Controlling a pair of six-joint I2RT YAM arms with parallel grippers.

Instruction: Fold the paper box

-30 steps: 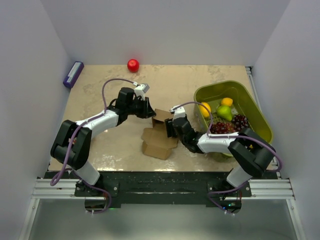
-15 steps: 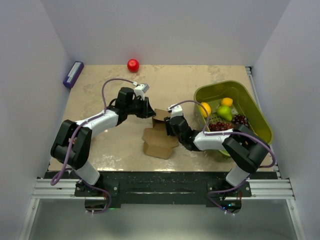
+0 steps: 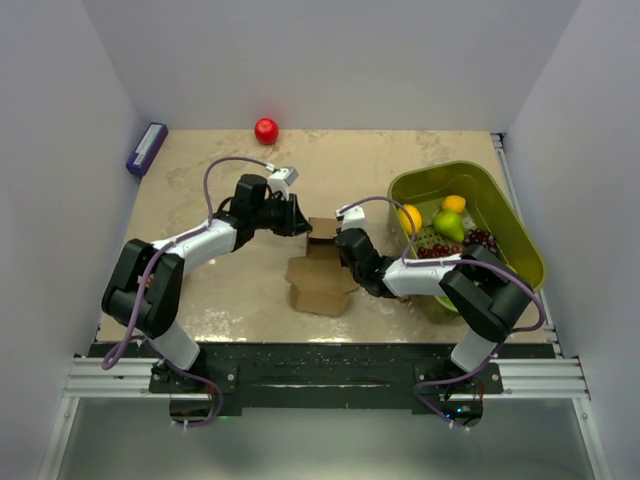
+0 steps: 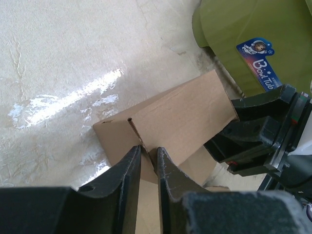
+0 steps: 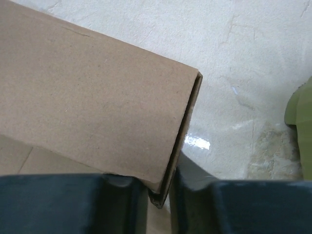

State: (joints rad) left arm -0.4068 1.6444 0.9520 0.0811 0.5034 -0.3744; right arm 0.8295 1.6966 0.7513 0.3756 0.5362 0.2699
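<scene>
At table centre, paper box (image 3: 318, 280) lies part-folded between both arms, long axis running near-left to far-right. Left gripper (image 4: 148, 152) pinched together on thin edge of far panel. Right gripper (image 5: 161, 190) clamped on doubled side wall, on side toward green basket (image 3: 497, 200). Both arms in contact, neither nearer. Likely next: held wall swings inward, toward left gripper.

Blue "Bowl Tu…" sticker (image 4: 258, 58) on green basket (image 4: 229, 29)
</scene>
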